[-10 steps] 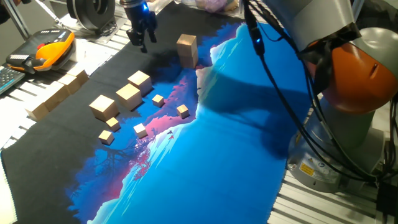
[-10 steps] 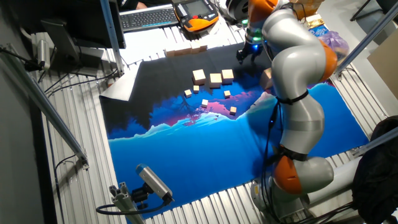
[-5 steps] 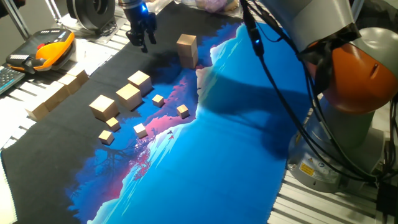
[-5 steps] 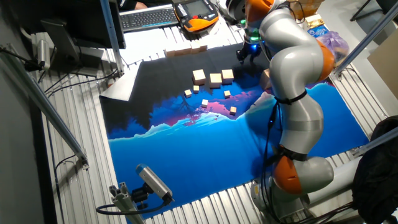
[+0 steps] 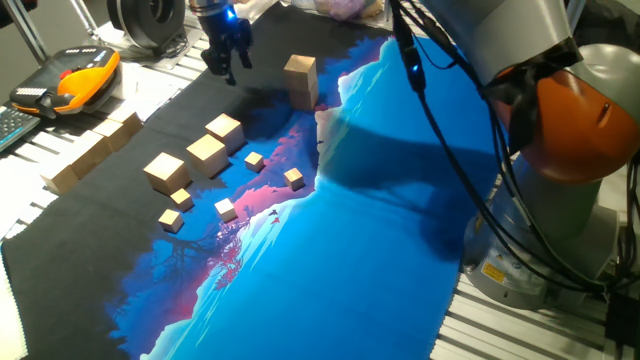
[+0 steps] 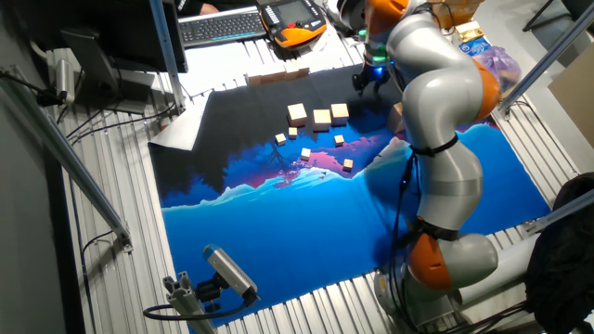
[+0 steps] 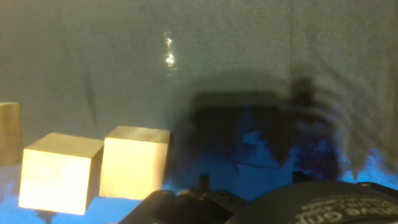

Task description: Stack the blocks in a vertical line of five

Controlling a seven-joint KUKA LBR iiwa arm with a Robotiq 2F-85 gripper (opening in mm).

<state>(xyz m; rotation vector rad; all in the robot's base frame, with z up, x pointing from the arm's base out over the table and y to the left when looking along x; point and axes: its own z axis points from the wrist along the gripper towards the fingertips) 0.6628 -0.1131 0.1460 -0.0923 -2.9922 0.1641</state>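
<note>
One fixed view sits low and near, the mat (image 5: 330,230) filling the frame. The other looks steeply down from farther off. Both share the blocks (image 5: 205,152). The hand view looks down, close.

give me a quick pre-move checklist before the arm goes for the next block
1. Gripper carries nothing: ok, no block between the fingers.
2. Jaw opening wide enough for a block: cannot tell from these views.
3. Stack started and upright: ok, two blocks high by the look of it.
4. Three loose blocks reachable on the black cloth, nearest one: ok.
5. Tiny cubes clear of the nearest block: ok, apart from it.
6. Path from gripper to nearest block free: ok, only bare cloth between.
</note>
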